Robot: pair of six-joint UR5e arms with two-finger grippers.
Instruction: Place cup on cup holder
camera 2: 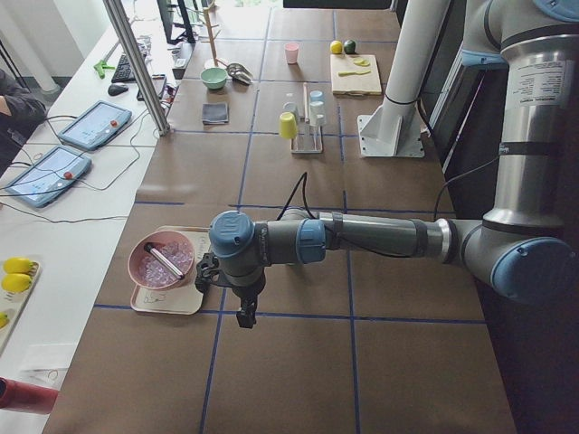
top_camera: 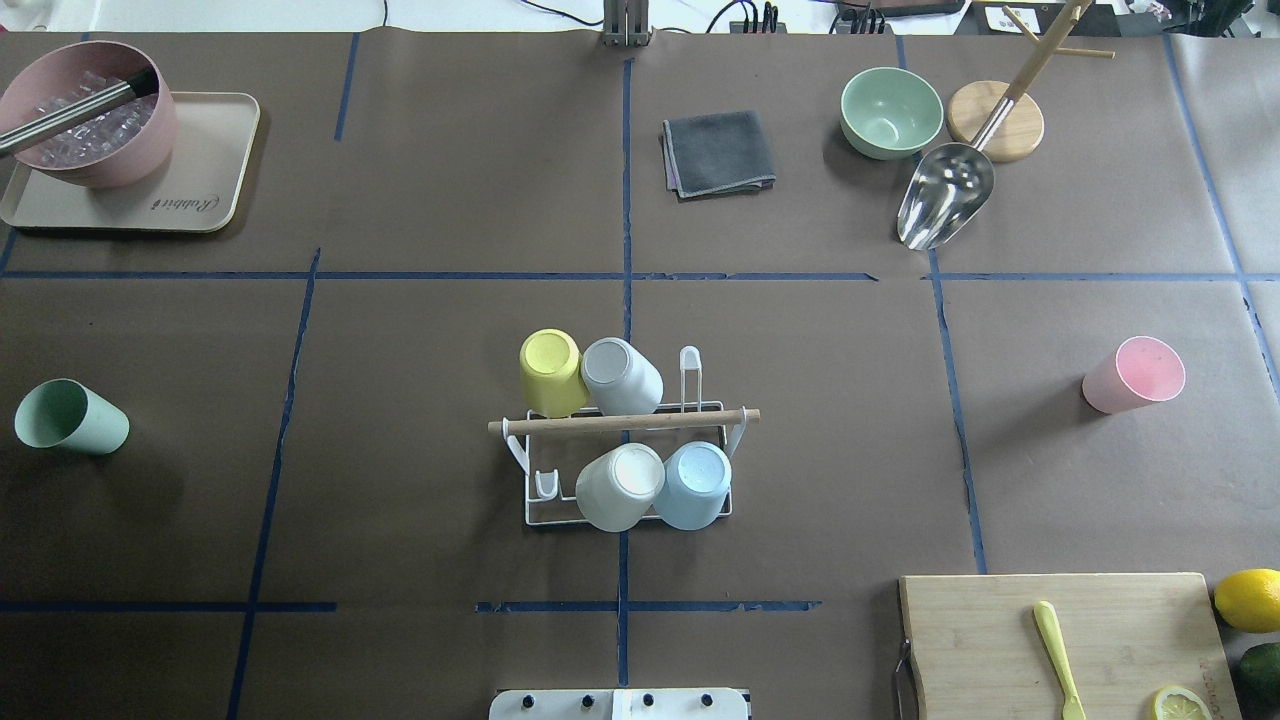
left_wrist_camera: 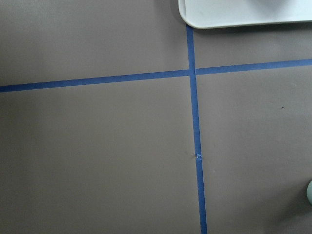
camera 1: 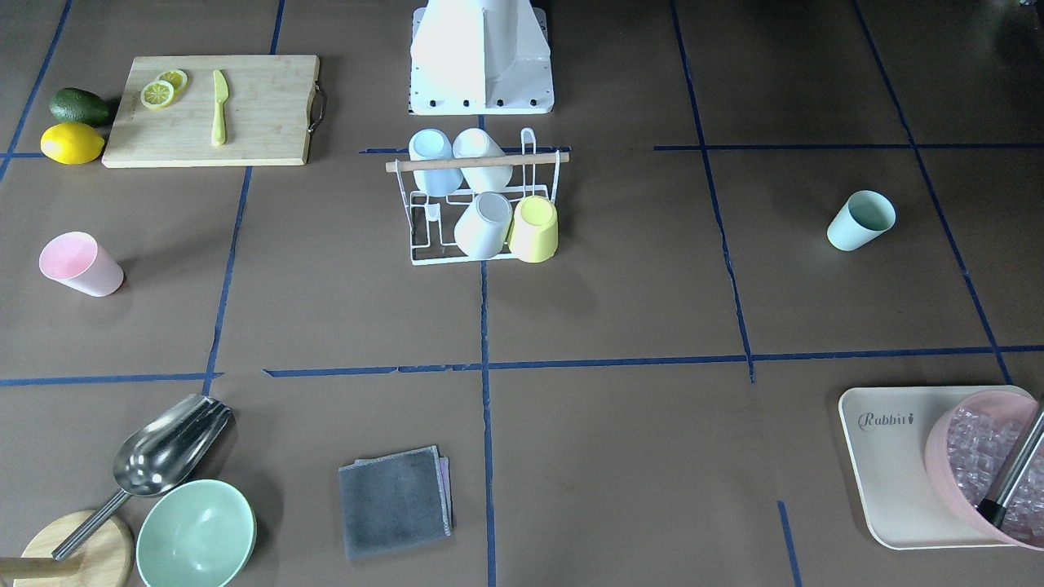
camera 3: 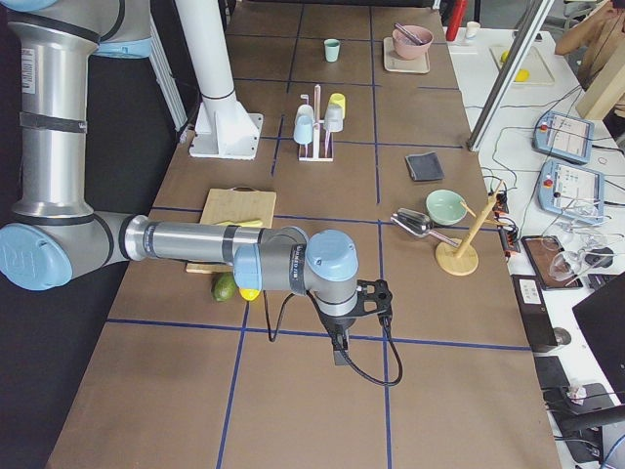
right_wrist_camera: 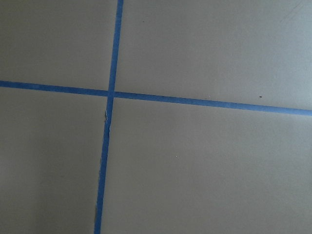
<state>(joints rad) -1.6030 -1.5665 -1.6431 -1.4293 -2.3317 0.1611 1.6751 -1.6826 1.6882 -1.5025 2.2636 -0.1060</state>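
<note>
Mid-worktop, cup holder [top_camera: 625, 420] stands with its rod running left-right, four cups [top_camera: 620, 485] inverted on it.
Mint cup [top_camera: 70, 417] upright, mouth up, well left of the holder; pink cup [top_camera: 1133, 375] likewise, far right. Brown worktop [top_camera: 420, 180], blue tape [top_camera: 450, 275]. Only the side views show left pincer [camera 2: 246, 312] and right pincer [camera 3: 339, 350]; apart or together, cannot tell.

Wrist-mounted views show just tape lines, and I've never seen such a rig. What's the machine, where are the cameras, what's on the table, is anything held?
Two robot arms share a table. Two cameras look down from behind and in front, two from the table's ends, one rides each wrist. The left gripper and right gripper hang at opposite ends; nothing seems held, open or shut I cannot tell. Centre: the cup holder carrying four cups. A green cup and pink cup sit loose.
</note>
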